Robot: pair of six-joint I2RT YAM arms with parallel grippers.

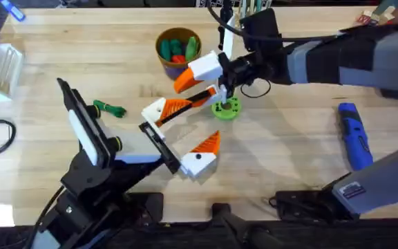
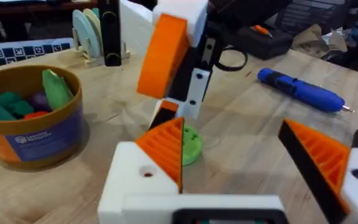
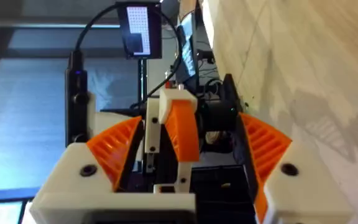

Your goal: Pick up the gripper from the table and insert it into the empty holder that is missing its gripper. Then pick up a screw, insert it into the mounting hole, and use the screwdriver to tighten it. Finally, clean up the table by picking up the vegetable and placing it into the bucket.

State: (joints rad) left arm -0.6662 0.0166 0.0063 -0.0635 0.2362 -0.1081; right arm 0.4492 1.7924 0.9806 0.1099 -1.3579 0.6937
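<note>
Overhead view: which tool do I check first?

— Check the left gripper (image 1: pixel 184 133). You see its two fingers spread wide over the table with nothing between them. In the left wrist view the green disc (image 2: pixel 190 147) lies just beyond one orange pad.

— And the right one?

— Go to the right wrist view. You find the right gripper (image 3: pixel 188 124) fully spread, its pads well apart. An orange wedge (image 3: pixel 186 134) capped by a white mount (image 3: pixel 176 99) stands in the gap, clear of both pads as far as you can see. You cannot tell from this angle whether that wedge is the loose part or a finger already fitted.

— Where is the rest of the task hardware?

— Return to the overhead view. The screwdriver (image 1: pixel 354 135) lies flat on the table at the right, well apart from both tools. The vegetable (image 1: pixel 108 108) lies on the table to the left of the left gripper, near the left arm's upright link. The bucket (image 1: pixel 177 47) stands at the far centre, upright, with several toy pieces inside. The green disc sits on the table below the orange wedge.
</note>
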